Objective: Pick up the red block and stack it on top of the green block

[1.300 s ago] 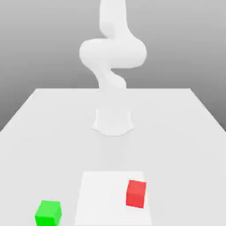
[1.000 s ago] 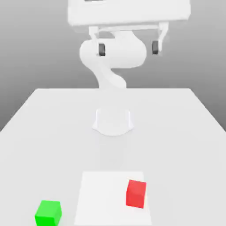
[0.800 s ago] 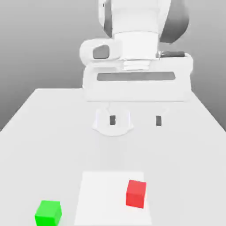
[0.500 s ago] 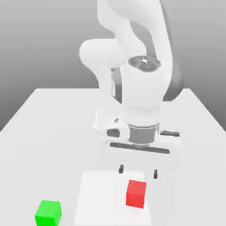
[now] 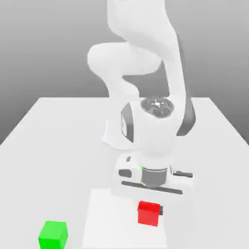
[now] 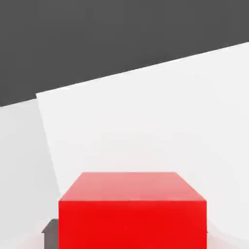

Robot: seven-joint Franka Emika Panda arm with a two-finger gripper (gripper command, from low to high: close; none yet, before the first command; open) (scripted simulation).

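Note:
The red block (image 5: pixel 148 213) rests on a lighter white square patch (image 5: pixel 104 219) of the table, toward the exterior view's right. My gripper (image 5: pixel 149 212) has come straight down over it, with a jaw on either side of the block. One dark fingertip (image 5: pixel 161 211) presses against the block's side. In the hand view the red block (image 6: pixel 132 209) looms close, and a dark fingertip (image 6: pixel 49 227) touches its edge. The green block (image 5: pixel 53 234) sits alone on the table at the exterior view's lower left, well apart from the gripper.
The arm's round base (image 5: pixel 113 136) stands at the table's middle, behind the hand. The white table (image 5: pixel 58 146) stretches open on both sides. Its front edge lies close to both blocks.
The hand has descended from high above the table to the red block. Its fingers, wide apart half a second ago, now sit against the block, which has squared up slightly.

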